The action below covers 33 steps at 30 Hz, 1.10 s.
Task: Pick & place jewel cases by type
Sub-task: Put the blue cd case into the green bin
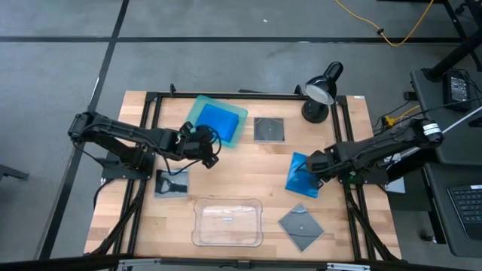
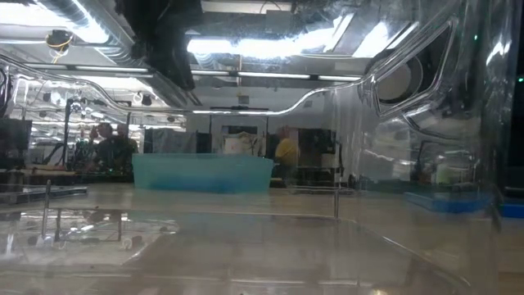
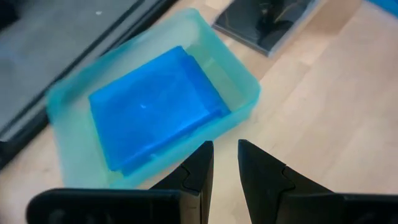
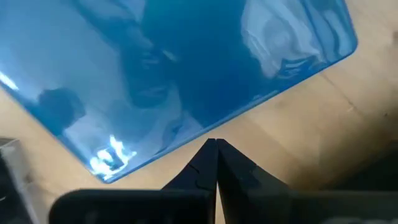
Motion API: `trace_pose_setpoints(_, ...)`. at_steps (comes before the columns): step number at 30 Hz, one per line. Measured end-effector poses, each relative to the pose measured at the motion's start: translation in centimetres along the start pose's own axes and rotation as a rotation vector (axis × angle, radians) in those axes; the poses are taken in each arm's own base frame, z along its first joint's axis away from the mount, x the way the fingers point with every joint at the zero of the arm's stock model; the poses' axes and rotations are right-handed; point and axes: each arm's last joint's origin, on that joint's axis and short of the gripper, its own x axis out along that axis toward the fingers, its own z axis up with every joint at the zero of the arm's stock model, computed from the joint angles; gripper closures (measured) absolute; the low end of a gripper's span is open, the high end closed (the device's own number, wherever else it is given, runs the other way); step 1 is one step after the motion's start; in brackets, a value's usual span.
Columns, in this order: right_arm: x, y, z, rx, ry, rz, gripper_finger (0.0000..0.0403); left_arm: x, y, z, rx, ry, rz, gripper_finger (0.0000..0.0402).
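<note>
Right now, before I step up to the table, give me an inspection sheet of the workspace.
Surface: wooden table, nothing spilled seen.
Job's things: tray blue case lies in the teal tray; cannot tell if more lie under it. Loose blue case is by the right hand. Back grey case, left grey case and front grey case lie on the wood.
Clutter: desk lamp; clear tray.
Hands: left hand slightly open, empty, beside the teal tray; right hand shut at the loose blue case's edge.
Cables: yellow cable on the floor.
Surroundings: people in the room behind.
</note>
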Motion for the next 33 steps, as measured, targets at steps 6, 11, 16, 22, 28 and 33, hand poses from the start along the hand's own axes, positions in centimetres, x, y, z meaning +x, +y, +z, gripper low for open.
trace_pose_setpoints(6, 1.5, -0.2, 0.1, -0.005, 0.035, -0.063, 0.0393, 0.1, -0.2, 0.5, 0.012, -0.04, -0.022, 0.0334)
trace_pose_setpoints(11, 2.7, -0.7, 0.0, -0.007, 0.054, -0.105, 0.0393, 0.0, -0.3, 0.6, 0.032, -0.048, -0.027, 0.0334)
trace_pose_setpoints(16, 2.9, -1.0, 0.5, -0.048, 0.065, -0.075, 0.0393, 0.1, -0.3, 0.7, 0.027, -0.056, -0.027, 0.0334)
trace_pose_setpoints(22, 2.6, -1.1, 1.4, -0.101, 0.067, -0.036, 0.0393, 0.4, 0.1, 0.9, 0.012, -0.052, -0.015, 0.0334)
trace_pose_setpoints(28, 2.5, -1.2, 2.1, -0.116, 0.042, -0.002, 0.0393, 0.7, 0.5, 1.1, -0.001, -0.047, -0.005, 0.0334)
trace_pose_setpoints(33, 3.0, -1.1, 2.6, -0.117, 0.062, -0.021, 0.0393, 0.9, 0.8, 1.4, -0.015, -0.047, 0.005, 0.0334)
